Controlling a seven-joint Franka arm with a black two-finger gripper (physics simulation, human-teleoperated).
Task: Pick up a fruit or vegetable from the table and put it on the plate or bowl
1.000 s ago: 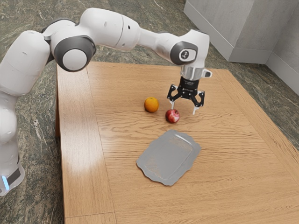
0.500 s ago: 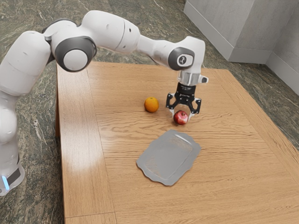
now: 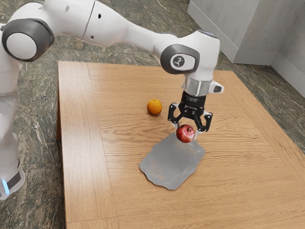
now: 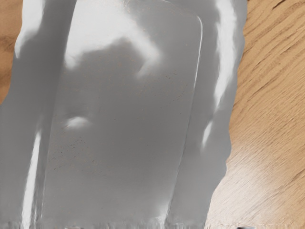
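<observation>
Apple (image 3: 185, 133) is hanging over the grey plate's (image 3: 162, 167) edge, with the gripper (image 3: 187, 129) squeezing its widest part (firm, smooth and round, so probably prone to slipping off-centre).

- The arm (image 3: 119, 33) is extended from the exterior view's upper left, wrist pointed down.
- The gripper (image 3: 189, 129) is held raised, fingers clamped on the apple (image 3: 185, 134).

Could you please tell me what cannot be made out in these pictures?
Exterior view: the plate's far rim, hidden behind the red apple held in the tool.
Exterior view: the apple's height above the plate; the angle hides it.
Wrist view: the plate's outline, cut off by the picture's edges.
</observation>
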